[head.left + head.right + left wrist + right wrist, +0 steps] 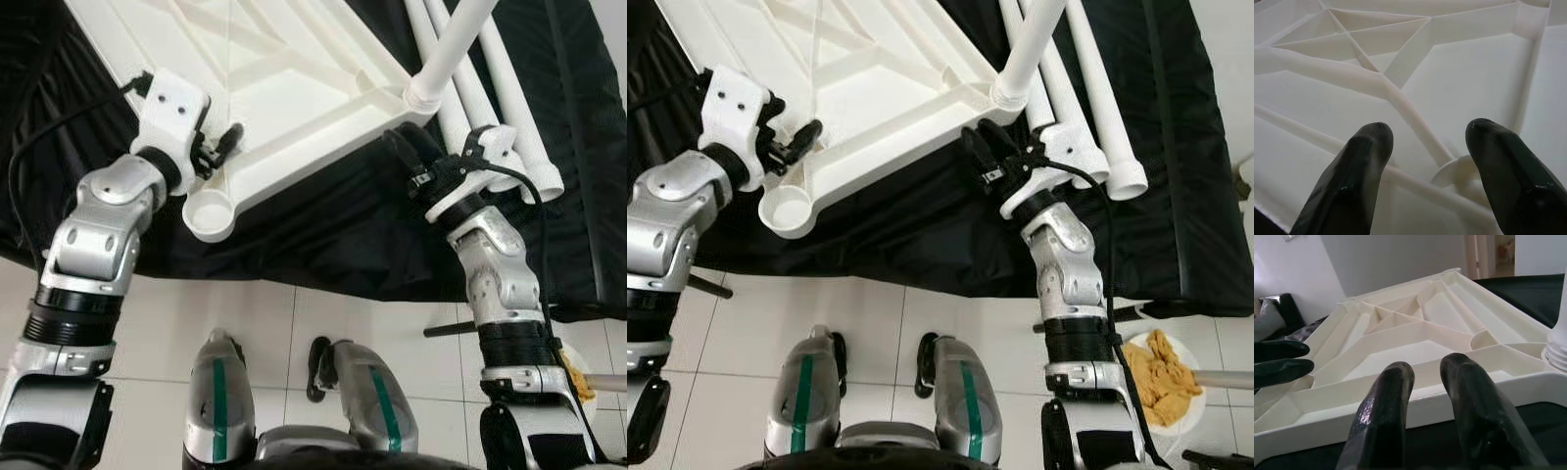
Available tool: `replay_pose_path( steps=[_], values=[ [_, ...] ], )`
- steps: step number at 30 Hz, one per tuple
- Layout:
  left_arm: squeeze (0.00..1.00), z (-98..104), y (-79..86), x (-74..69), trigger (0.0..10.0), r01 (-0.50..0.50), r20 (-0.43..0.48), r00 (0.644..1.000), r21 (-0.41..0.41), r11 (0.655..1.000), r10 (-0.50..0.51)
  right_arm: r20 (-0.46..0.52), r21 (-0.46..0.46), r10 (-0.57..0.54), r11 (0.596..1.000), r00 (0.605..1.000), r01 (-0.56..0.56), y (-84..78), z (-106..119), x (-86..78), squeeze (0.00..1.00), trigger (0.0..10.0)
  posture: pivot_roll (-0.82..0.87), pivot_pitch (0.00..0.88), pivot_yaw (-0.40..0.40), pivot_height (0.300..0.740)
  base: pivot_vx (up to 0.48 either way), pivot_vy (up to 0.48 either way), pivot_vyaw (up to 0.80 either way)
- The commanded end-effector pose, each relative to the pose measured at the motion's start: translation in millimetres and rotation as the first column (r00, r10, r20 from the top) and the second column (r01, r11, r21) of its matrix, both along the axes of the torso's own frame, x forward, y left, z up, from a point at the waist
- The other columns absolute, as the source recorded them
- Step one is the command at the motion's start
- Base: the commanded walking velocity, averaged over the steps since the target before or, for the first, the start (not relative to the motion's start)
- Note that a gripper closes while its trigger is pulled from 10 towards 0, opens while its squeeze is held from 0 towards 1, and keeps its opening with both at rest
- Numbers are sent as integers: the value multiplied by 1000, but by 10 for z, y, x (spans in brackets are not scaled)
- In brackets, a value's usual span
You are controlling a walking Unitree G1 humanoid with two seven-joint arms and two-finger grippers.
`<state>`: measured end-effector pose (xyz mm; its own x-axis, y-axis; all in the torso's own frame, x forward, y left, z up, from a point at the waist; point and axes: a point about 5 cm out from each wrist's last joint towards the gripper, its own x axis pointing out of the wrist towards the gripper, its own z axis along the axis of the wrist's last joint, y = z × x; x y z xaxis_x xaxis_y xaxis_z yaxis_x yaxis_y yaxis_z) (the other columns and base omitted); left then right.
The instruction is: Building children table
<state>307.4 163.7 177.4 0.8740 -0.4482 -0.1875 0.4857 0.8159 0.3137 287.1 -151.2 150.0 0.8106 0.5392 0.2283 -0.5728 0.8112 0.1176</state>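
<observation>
Left eye view: a white tabletop lies upside down on a black cloth, ribbed underside up, with its near corner socket close to the cloth's front edge. The left gripper sits over the tabletop's near left rim, just above that empty socket, fingers spread and grasping nothing. A white leg stands in the near right corner socket, tilted. Three more white tubes lie on the cloth beside it. The right gripper is at the near right corner, just below the seated leg, fingers close together with nothing between them. Right eye view: a white plate with yellow pieces rests on the tiled floor past the cloth's front edge, near the right arm. Left wrist view: two black fingers are parted over the ribs, with the round socket between and beyond them. Right wrist view: the right fingers hover before the tabletop's near rim, a narrow gap between them; the left gripper's fingertips show at the left edge of the view.
</observation>
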Motion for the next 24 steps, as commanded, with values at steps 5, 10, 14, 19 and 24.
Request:
replay_pose_path(
  steps=[5,10,14,19,24],
  values=[
    [0,-159,50,34,10000,-11,-56,998,164,986,20,18,-9,39,999,999,-39,7,148,-91,0,10000,87,89,-77,740,0,0,0],
    [0,-224,82,44,10000,-4,-64,998,268,963,22,36,-12,48,999,998,-48,4,256,-102,0,10000,84,93,-75,740,0,0,0],
    [0,-227,35,11,10000,42,-68,997,293,955,-23,40,-13,44,999,998,-43,-19,303,-101,0,10000,83,96,-72,740,0,0,0],
    [0,-236,-6,-10,10000,83,-76,995,317,945,-62,42,-13,39,999,998,-39,-41,348,-103,0,10000,82,98,-70,740,0,0,0],
    [0,-245,-115,-41,10000,159,-91,986,327,932,-136,47,-14,38,999,998,-37,-69,409,-115,0,10000,74,98,-63,740,0,0,0]
  ],
)
